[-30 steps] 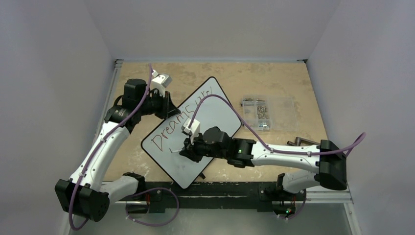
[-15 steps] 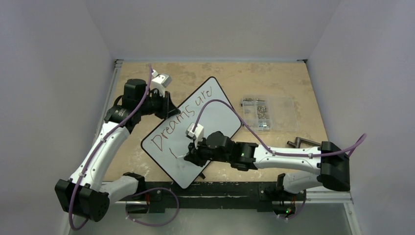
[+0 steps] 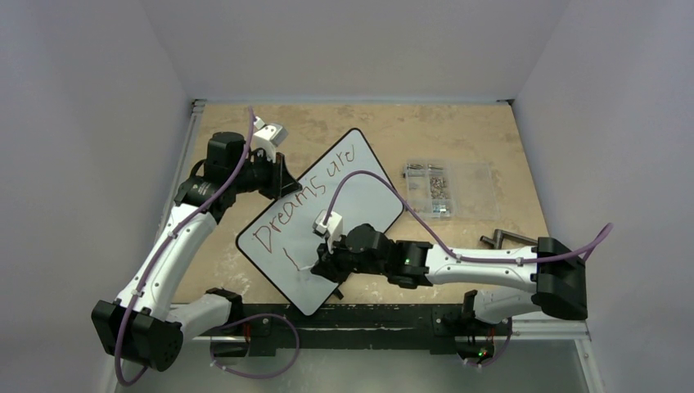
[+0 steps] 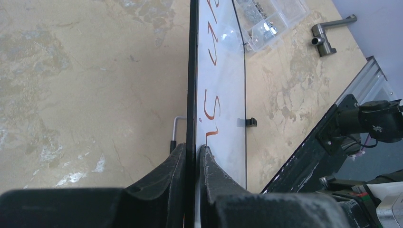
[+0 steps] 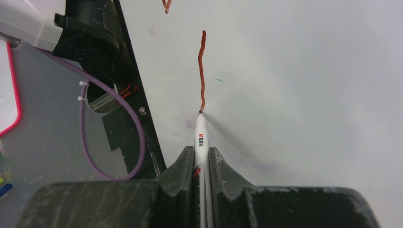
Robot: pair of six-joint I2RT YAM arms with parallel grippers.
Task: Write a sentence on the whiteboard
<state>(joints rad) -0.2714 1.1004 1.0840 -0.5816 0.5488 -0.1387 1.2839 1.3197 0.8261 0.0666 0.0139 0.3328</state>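
Observation:
The whiteboard (image 3: 360,192) lies diagonally on the table with red writing "Dreams are" and one red stroke below it. My left gripper (image 3: 282,176) is shut on its far-left edge; in the left wrist view the jaws clamp the black rim (image 4: 192,95) at the gripper (image 4: 192,151). My right gripper (image 3: 317,264) is shut on a white marker (image 5: 200,137). The marker tip touches the board (image 5: 294,85) at the lower end of a red stroke (image 5: 202,66).
A clear compartment box (image 3: 450,187) of small metal parts sits right of the board, also in the left wrist view (image 4: 273,21). A grey metal handle (image 3: 503,238) lies near the right arm. The black front rail (image 3: 368,315) runs along the near edge.
My right gripper has moved toward the near edge with the marker, drawing a red stroke below "Dreams". The left arm has not moved.

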